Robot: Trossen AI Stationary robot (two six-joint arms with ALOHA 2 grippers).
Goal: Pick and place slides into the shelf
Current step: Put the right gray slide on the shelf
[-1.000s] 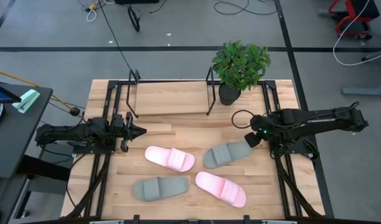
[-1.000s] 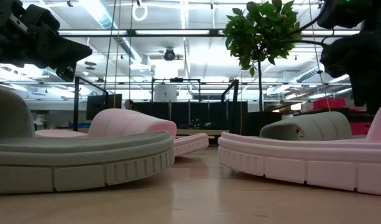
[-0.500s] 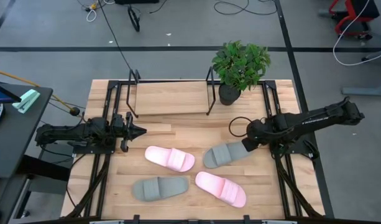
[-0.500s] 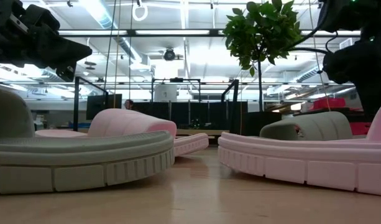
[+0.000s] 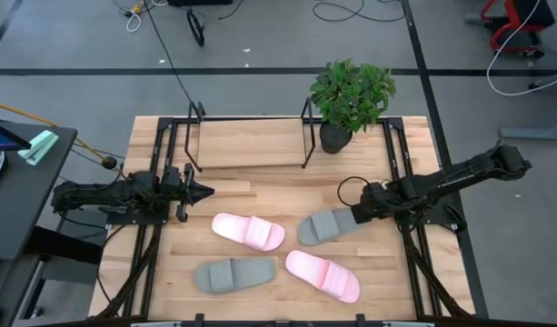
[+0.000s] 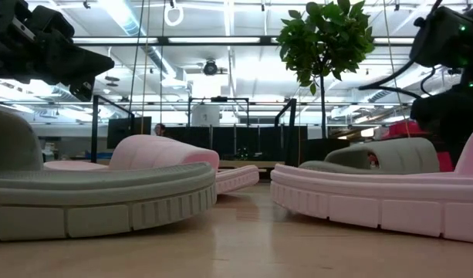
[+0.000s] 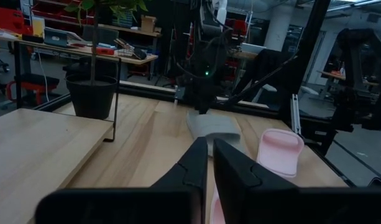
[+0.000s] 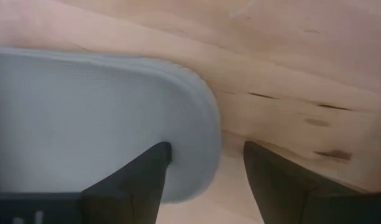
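Note:
Four slides lie sole-down on the table in the high view: a pink one (image 5: 248, 232), a grey one (image 5: 234, 274), a second pink one (image 5: 323, 275) and a second grey one (image 5: 331, 224). The shelf (image 5: 251, 143) stands at the far edge with its wooden board bare. My right gripper (image 5: 358, 215) is open and low over the right-hand grey slide's heel end (image 8: 103, 118). One finger is above the footbed and the other is outside the rim. My left gripper (image 5: 205, 192) is shut and hovers at the left, touching nothing. My right gripper comes from above, slanting in from the table's right, astride the heel rim (image 8: 206, 124) of the grey slide. One finger (image 8: 140, 174) is over the footbed and the other (image 8: 277, 174) is over the bare table. Whether either touches the slide I cannot tell. The slide lies flat.
A green plant in a black pot (image 5: 351, 95) stands just right of the shelf's right end frame. Black rails run along the table's left and right sides. Bare wood lies between the shelf and the slides.
My right gripper has moved down and toward the table's near-left, from beside the grey slide's heel to low over the heel end. Its arm has stretched out lower over the right rail. The left arm and the other slides have kept still.

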